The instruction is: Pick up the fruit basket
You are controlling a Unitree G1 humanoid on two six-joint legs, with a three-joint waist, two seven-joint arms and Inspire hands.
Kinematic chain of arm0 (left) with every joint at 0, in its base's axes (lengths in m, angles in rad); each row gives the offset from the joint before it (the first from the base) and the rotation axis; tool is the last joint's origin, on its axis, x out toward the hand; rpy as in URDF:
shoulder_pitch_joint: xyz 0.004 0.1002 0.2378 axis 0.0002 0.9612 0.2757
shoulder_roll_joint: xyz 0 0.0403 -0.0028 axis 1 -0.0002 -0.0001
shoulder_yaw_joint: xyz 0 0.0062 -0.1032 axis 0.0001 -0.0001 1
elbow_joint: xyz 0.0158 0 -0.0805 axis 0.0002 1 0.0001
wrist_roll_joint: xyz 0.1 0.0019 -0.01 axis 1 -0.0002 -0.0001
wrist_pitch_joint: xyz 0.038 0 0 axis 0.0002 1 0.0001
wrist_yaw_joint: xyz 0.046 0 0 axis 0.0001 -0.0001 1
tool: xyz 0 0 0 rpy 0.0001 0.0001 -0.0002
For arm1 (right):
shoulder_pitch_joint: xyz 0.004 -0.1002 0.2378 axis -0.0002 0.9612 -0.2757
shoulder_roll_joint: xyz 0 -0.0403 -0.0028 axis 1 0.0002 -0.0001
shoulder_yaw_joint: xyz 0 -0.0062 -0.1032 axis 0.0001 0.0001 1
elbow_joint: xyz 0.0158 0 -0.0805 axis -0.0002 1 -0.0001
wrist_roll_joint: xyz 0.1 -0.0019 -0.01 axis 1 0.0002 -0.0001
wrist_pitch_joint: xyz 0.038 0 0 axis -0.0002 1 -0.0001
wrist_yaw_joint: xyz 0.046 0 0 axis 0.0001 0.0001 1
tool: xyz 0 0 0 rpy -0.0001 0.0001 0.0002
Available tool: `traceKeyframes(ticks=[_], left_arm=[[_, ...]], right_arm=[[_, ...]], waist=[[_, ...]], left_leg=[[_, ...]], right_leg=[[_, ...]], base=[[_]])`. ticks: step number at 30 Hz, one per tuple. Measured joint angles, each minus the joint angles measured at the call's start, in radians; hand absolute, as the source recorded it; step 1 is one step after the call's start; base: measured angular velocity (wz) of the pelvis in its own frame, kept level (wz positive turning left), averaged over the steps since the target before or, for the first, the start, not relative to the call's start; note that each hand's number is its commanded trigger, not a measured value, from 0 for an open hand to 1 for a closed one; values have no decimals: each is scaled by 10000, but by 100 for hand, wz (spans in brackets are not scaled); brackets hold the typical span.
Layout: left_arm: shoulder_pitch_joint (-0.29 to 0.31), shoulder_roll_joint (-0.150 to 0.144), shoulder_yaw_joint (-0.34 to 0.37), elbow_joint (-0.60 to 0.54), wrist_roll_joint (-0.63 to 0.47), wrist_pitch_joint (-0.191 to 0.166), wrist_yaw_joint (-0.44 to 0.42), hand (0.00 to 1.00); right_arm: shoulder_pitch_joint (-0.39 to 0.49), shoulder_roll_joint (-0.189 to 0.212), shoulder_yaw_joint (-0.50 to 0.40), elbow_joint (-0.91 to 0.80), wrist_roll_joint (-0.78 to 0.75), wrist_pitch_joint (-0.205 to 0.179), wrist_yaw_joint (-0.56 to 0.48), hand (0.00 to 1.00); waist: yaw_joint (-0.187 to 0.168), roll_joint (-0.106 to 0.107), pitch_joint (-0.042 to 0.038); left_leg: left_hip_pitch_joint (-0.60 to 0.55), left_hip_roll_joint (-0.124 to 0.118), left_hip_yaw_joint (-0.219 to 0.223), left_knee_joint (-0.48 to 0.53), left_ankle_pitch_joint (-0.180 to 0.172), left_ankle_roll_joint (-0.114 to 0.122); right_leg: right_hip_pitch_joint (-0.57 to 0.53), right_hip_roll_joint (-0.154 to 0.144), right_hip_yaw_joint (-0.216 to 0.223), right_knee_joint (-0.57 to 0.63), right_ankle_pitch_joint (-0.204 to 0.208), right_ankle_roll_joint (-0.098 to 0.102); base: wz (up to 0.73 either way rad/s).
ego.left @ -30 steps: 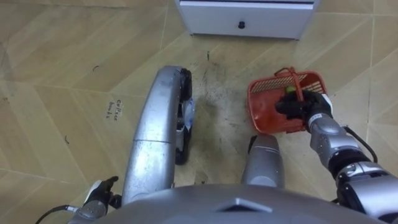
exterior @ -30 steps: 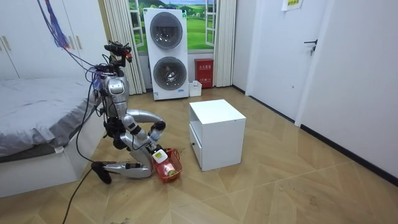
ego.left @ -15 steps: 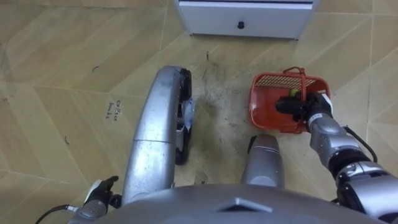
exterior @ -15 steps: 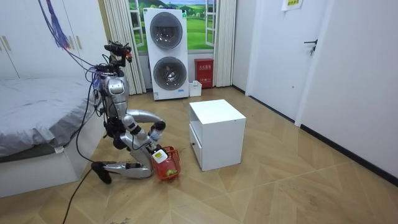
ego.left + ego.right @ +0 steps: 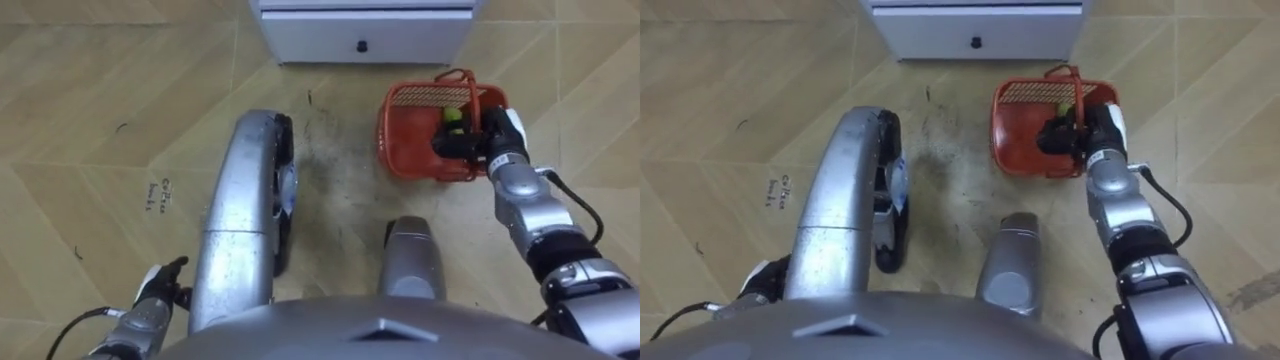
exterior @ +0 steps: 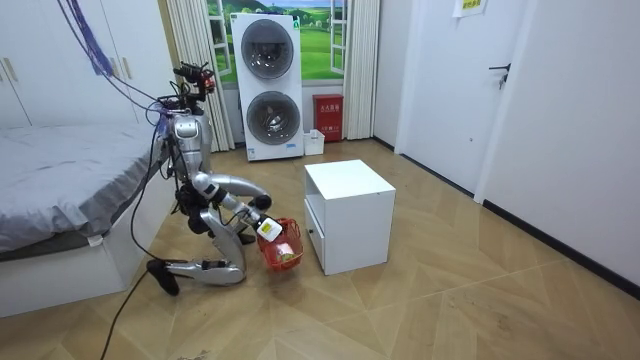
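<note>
L hand [image 5: 158, 300] is low by the robot's L side, near the floor [image 5: 90, 120]. It's open.

R hand [image 5: 468, 145] is out front on the R. Its dark fingers [image 5: 445, 145] are curled tight round the handle of the red basket [image 5: 398, 150]. So the basket is in the R hand, just in front of the white cabinet [image 5: 360, 30] w/ a small black knob [image 5: 362, 46].

Inside the basket: one small green-yellow fruit [image 5: 452, 114], up by the hand. The hand hides some of the inside.

Room view adds more. The robot is down low on the floor btw a bed [image 6: 60, 180] and the cabinet, R arm stretched out. The basket is tipped & looks a bit off the floor. Farther back: two washers [image 6: 267, 85] stacked, a red box [image 6: 327, 116] next to them & a white door [image 6: 445, 90] on the room view's right.
</note>
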Motion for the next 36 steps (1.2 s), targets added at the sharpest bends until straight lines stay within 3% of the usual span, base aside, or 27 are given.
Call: traceKeyframes(ticks=[5,7,8,9,10,11,12,13,15,16,18,21,24,29,32,36], left_arm=[[-802,-15,628,470,66,-61,94,0],[-768,-9,857,583,33,-64,105,0],[-744,-2,909,654,-28,-53,113,0],[-764,-26,871,645,-20,-33,76,0],[-990,-55,795,526,-24,-46,41,0],[-1144,-177,797,236,-24,-43,40,0],[-1070,-227,914,221,-19,-46,55,0],[-1062,-238,1170,262,-58,-36,92,0],[-852,-181,1277,358,-64,-1,242,0],[-815,-168,1374,438,-1,31,302,0],[-652,-61,1789,455,45,27,541,0],[-566,55,1919,447,-22,108,722,0],[-496,135,1943,-53,-22,262,885,0],[-285,121,1949,-491,-19,339,903,0],[28,101,1942,-503,-7,389,901,0],[712,27,1918,-486,9,411,902,0]], right_arm=[[148,39,-86,-1461,-653,0,93,100],[154,192,-41,-1650,-864,1,71,100],[177,206,168,-1738,-1069,68,74,100],[504,4,100,-2127,-1117,119,-12,100],[687,-204,1,-2365,-1114,131,-66,100],[648,-633,-170,-2428,-1111,325,-97,100],[532,-601,-217,-2364,-1108,512,-112,100],[520,-261,-185,-2390,-1192,643,-98,100],[696,205,-52,-2908,-1332,551,-10,100],[806,223,-32,-3057,-1397,546,-11,100],[1424,93,-75,-4010,-1531,499,-42,100],[1780,-114,-111,-5009,-1533,450,-80,100],[2100,-254,-242,-6056,-1563,270,13,100],[2890,-213,-427,-6822,-1942,175,464,100],[3473,-274,-612,-7294,-1989,180,687,100],[3946,-286,-727,-7613,-2020,179,848,100]], waist=[[-239,44,-23],[-289,57,-30],[-238,49,-4],[-393,-38,-17],[-451,-64,-52],[-256,217,-127],[-6,276,-138],[210,289,-147],[214,267,-153],[246,268,-149],[176,232,-141],[229,230,-146],[273,204,-182],[341,245,-201],[312,354,-241],[315,447,-245]], left_leg=[[534,-68,-56,1,50,76],[641,16,-36,242,483,325],[518,42,158,594,1126,390],[144,-338,980,-171,561,717],[-74,-468,1785,-1138,467,1074],[36,69,2498,-1799,166,2243],[194,439,2625,-1958,-6,2509],[657,676,2607,-2703,-54,2571],[2162,875,2374,-5102,464,2310],[2596,941,2345,-5733,656,2258],[4198,1002,2192,-8118,1524,2018],[5311,1209,2160,-9783,2220,1792],[6025,1343,2132,-11446,3177,1640],[6392,1525,2154,-12740,4267,1439],[6755,1643,2184,-13840,5119,1257],[7781,1689,2178,-15551,6343,881]], right_leg=[[653,671,562,-1034,-185,60],[978,919,866,-1505,-289,108],[1325,1103,1076,-1841,-309,149],[1846,977,1085,-2206,-400,343],[2100,939,1078,-2368,-477,504],[2079,858,1023,-2765,-492,629],[1962,888,1078,-3144,-494,622],[1854,957,1057,-4381,-477,590],[1917,819,770,-7286,-247,438],[1969,824,604,-7951,-197,432],[2227,919,-119,-10685,234,340],[2486,1034,-1033,-12462,870,161],[3202,1096,-1996,-14751,1310,159],[3746,1390,-2262,-16648,1487,214],[3919,1518,-2801,-17445,1786,176],[4177,1856,-2837,-17739,2203,-161]], base=[[-21],[-44],[-7],[41],[85],[32],[-43],[-93],[-107],[-90],[-66],[-55],[-23],[-10],[-11],[-6]])
